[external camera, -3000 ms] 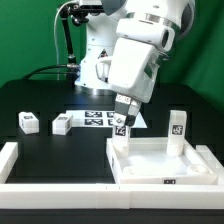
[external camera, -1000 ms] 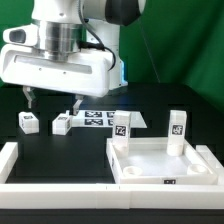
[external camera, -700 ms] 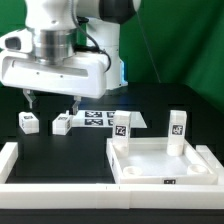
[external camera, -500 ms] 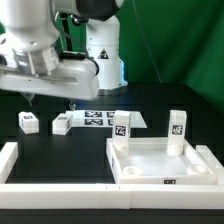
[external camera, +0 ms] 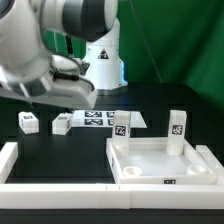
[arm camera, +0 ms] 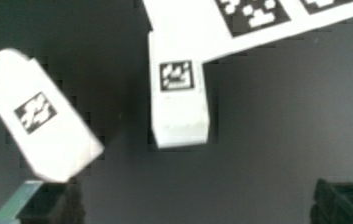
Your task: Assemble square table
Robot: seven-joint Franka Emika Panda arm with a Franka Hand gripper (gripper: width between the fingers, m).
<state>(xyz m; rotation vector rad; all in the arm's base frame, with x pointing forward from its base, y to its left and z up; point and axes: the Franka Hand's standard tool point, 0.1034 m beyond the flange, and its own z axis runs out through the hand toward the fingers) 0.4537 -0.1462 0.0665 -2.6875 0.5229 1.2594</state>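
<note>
pincer [arm camera: 194, 200]: wide open, empty
loose leg 1 [external camera: 28, 121]: flat on bench, below pincer
loose leg 2 [external camera: 62, 123]: just beside it
square table top [external camera: 165, 160]: well off pincer, exterior view's right
next: square jaws across one leg, then descend

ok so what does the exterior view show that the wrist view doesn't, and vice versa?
Exterior only: the square table top with two upright legs in its far corner sockets, the border wall, and the arm, which is motion-blurred.
Wrist only: the gripper, open, with nothing between its fingertips.
Both: two loose legs lying on the black table, seen close up in the wrist view, plus the marker board, of which the wrist view catches only a corner.
</note>
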